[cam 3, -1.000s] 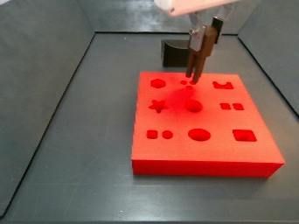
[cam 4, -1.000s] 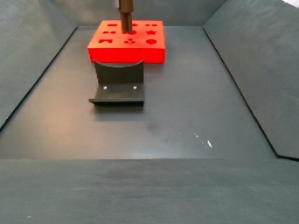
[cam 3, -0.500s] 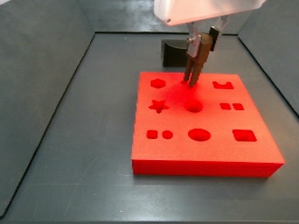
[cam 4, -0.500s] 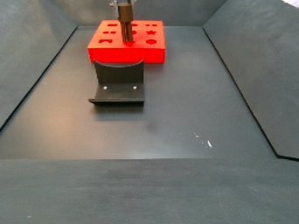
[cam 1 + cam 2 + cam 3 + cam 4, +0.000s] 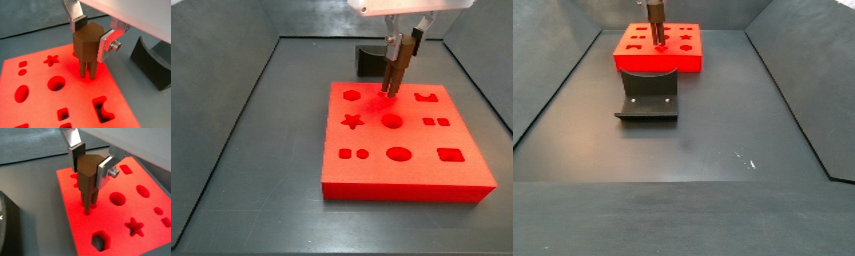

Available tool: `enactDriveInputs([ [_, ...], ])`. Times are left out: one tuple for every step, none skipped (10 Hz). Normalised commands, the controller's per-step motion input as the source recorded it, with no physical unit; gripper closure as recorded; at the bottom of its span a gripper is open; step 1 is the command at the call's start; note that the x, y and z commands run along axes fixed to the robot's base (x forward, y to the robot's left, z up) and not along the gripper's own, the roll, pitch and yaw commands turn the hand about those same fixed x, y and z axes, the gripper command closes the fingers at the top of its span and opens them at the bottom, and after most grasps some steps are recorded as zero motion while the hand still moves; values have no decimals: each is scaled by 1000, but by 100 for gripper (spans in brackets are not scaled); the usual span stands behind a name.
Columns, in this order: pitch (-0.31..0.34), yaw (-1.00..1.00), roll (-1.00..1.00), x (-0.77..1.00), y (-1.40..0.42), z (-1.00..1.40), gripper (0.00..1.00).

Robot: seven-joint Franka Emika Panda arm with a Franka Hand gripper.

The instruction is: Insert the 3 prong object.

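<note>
My gripper is shut on the 3 prong object, a dark brown piece with thin rods pointing down. It shows in both wrist views and both side views. The silver fingers clamp its upper body. Its rod tips touch the top of the flat red block near the block's far middle, over small holes. The red block has several shaped cutouts and also shows in the other views. Whether the rods are inside the holes is hidden.
The dark fixture stands on the grey floor beside the red block; in a side view it is behind the block, and it shows in both wrist views. Grey walls enclose the floor.
The gripper with the 3 prong object has shifted slightly and lowered, so the rod tips now rest at the block's top near the far middle holes.
</note>
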Motion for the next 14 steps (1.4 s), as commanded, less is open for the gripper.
enactDriveInputs([
  [-16, 57, 253, 9, -197, 0, 100],
  [-20, 17, 297, 0, -91, 0, 100],
  [-24, 0, 354, 0, 0, 0, 100],
  [-16, 0, 297, 0, 0, 0, 100],
  [-1, 43, 180, 0, 0, 0, 100],
  [0, 3, 41, -54, 0, 0, 100],
  [0, 57, 0, -17, 0, -106, 100],
  [0, 180, -16, 0, 0, -163, 100],
  [0, 200, -73, 0, 40, -140, 100],
  [0, 220, -107, 0, 43, -126, 100],
  [0, 277, -84, 14, 126, -186, 100],
  [0, 297, -80, 23, 157, -183, 100],
  [0, 331, -83, 14, 149, -191, 100],
  [0, 240, -83, 0, 46, -163, 100],
])
